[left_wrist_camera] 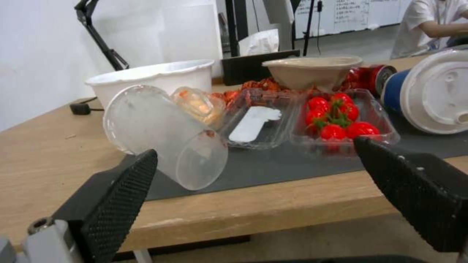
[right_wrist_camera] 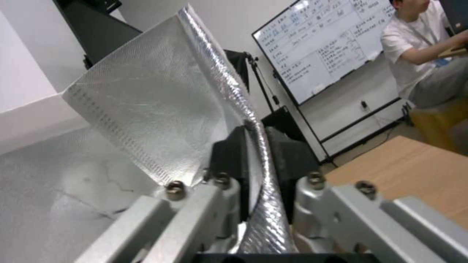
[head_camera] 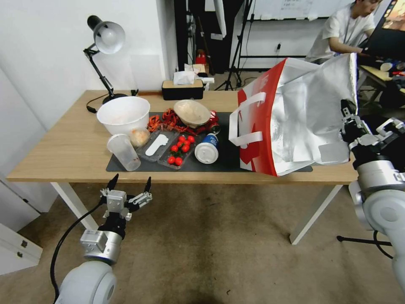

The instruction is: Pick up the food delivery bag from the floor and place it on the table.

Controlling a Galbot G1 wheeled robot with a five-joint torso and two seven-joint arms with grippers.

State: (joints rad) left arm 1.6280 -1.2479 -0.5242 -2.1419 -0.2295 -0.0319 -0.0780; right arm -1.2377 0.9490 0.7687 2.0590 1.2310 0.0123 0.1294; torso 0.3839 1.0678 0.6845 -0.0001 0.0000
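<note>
1. The food delivery bag is tipped over on the table, on the right end of the dark grey mat and close to the table's front edge. The right claw is pinching the foil rim of the bag between its closed fingers, as the right wrist view shows.

2. The bag is leaning far over toward the robot and its foil side is reaching only about as high as the red side panel. If the claw is letting go while the bag is not settled flat, the bag is likely to tip forward off the edge onto the floor.

3. If the claw is pulling away without opening fully, the thin foil may be tearing, or the bag may be getting dragged off the table.

4. A blue paper cup with a white lid is lying on its side just beside the bag's white strap handles. Any sideways shove of the bag may be rolling it into the tray of cherry tomatoes.

5. The left claw is hanging open below the table's front edge, near a tipped clear plastic cup; a careless lift there may be striking the edge.
</note>
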